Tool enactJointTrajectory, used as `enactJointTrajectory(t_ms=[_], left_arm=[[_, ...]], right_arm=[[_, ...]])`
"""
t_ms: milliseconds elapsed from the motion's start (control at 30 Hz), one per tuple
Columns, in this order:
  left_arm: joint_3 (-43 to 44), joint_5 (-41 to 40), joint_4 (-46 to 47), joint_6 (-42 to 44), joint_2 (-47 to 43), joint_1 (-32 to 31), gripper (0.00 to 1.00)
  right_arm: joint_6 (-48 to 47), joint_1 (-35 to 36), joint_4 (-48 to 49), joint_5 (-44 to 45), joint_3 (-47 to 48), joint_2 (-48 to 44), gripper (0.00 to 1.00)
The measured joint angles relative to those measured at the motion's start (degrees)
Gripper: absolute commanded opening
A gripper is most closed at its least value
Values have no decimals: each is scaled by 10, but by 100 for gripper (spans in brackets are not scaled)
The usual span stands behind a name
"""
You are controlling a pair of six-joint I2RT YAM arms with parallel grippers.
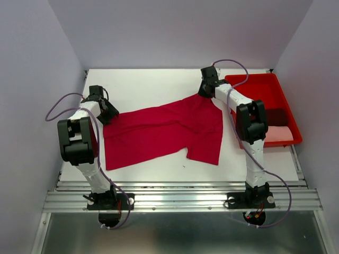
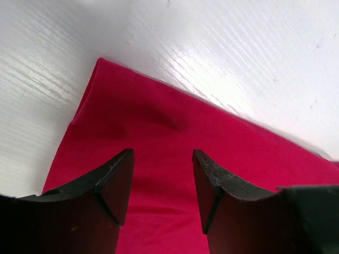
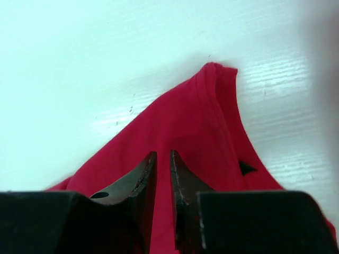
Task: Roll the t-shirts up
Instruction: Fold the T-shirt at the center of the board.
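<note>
One crimson t-shirt (image 1: 159,132) lies spread in the middle of the white table (image 1: 153,79), long side running left to right. Its near right part hangs lower toward you, and its far right corner is drawn up into a peak. Only the overhead view gives you that whole outline. It also shows two more folded shirts, a maroon t-shirt (image 1: 278,115) and a pink t-shirt (image 1: 278,134). They lie side by side, the pink one nearer you, in the near end of the rigid red tray (image 1: 249,79) at the right edge of the table.

The wrist views give you what the overhead cannot. From the left wrist you see the cloth as smooth, matte knit with one straight edge crossing the glossy, faintly grained tabletop and a shallow crease shadow near it. The left gripper (image 2: 161,159) hangs over that left end with its black wedge-shaped fingers about half open and nothing between them.

From the right wrist you see a doubled, stitched band curving over the top of a rounded fold, with cloth sloping up toward the camera. The right gripper (image 3: 163,159) is narrowed to a thin slit, hovering over the crimson cloth at that raised far corner, just beside the tray's left wall.
</note>
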Motion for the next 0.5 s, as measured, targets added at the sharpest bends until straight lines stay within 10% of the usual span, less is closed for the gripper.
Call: enactJointTrajectory(t_ms=[500], left_arm=[[26,-29,4,-4,49,0,59]], right_arm=[[1,-28,12,24,72,93,20]])
